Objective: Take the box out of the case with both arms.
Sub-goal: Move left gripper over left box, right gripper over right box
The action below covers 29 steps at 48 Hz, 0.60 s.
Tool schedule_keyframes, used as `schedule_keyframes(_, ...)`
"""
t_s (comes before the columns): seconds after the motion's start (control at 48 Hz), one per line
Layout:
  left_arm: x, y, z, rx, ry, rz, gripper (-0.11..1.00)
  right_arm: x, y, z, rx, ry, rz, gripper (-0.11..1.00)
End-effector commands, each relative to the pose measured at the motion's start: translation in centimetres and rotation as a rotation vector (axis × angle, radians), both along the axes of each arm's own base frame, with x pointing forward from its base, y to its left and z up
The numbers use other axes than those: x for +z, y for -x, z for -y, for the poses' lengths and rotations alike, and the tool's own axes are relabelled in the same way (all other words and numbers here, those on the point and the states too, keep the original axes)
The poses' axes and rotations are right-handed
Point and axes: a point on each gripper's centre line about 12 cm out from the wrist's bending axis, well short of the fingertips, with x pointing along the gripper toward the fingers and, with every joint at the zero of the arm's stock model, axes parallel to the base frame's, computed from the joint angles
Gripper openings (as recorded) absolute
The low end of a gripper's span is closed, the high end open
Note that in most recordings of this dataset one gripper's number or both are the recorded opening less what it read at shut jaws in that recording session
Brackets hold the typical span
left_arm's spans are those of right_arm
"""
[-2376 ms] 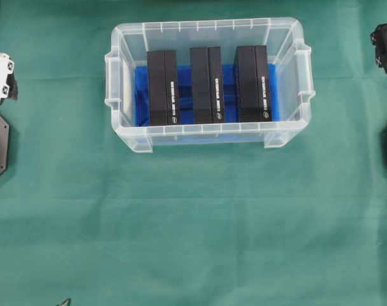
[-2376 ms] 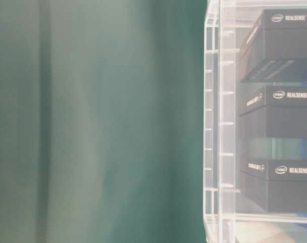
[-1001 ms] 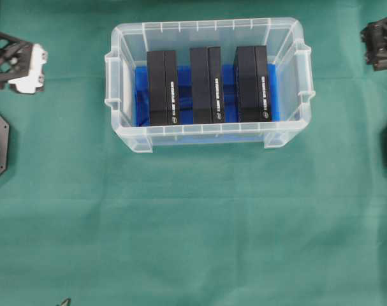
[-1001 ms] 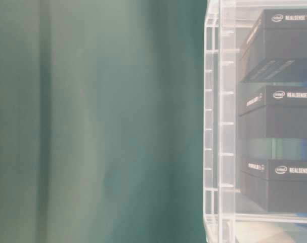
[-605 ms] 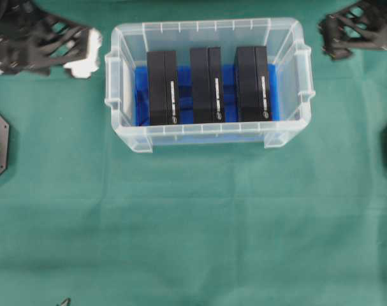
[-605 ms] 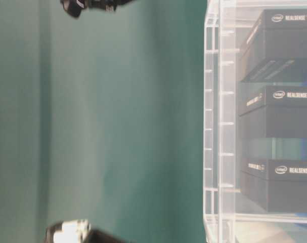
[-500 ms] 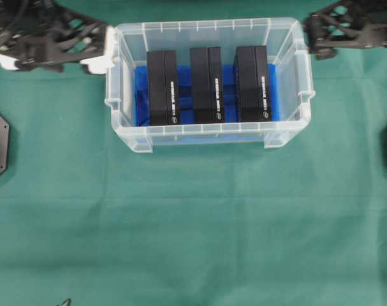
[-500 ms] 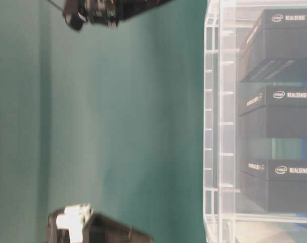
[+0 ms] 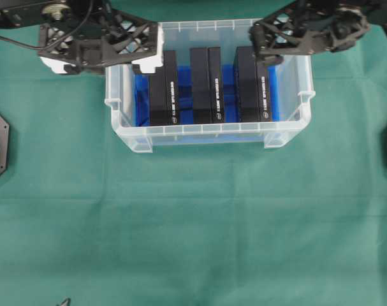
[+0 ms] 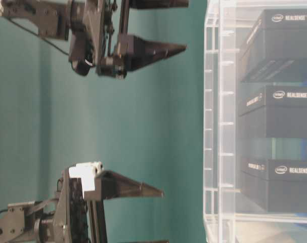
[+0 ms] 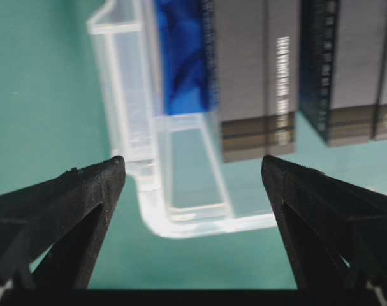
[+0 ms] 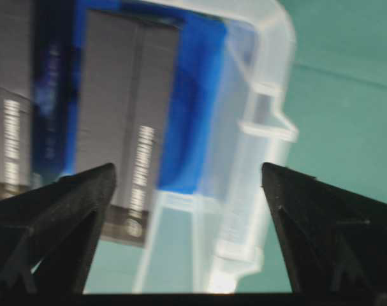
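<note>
On the green cloth-covered table (image 9: 193,223), the left black lattice gripper with white parts (image 9: 146,52) hangs above the left end of the translucent clear plastic rectangular case (image 9: 209,136). Its jaws are spread wide and grasp nothing. Inside the case, on a blue lining sheet (image 9: 185,80), three black rectangular boxes stand on edge in a row: the left black box (image 9: 163,92), the middle black box (image 9: 206,86) and the right black box (image 9: 253,86), each with white lettering on its top. None has left the case. The right all-black lattice gripper (image 9: 264,39) hangs above the case's right end, over the right box, its jaws likewise wide apart and empty.
</note>
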Motion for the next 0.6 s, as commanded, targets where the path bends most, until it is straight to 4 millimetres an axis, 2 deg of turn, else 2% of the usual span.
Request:
schedule_keyframes(0.0,1.4,-0.7,-0.1,-0.002,-0.017,0.045,0.90,1.4,-1.1,0.1,0.006,0.014,0.052,0.92)
schedule_keyframes(0.208,1.5,-2.8,-0.7,-0.010,-0.037,0.054,0.90,0.9,-2.6,0.0,0.020,0.013,0.051,0.92)
schedule_keyframes(0.584,0.9,-4.4,-1.1,-0.004,-0.036,0.049,0.90,0.8,-2.9,0.0,0.024,0.016,0.064,0.92)
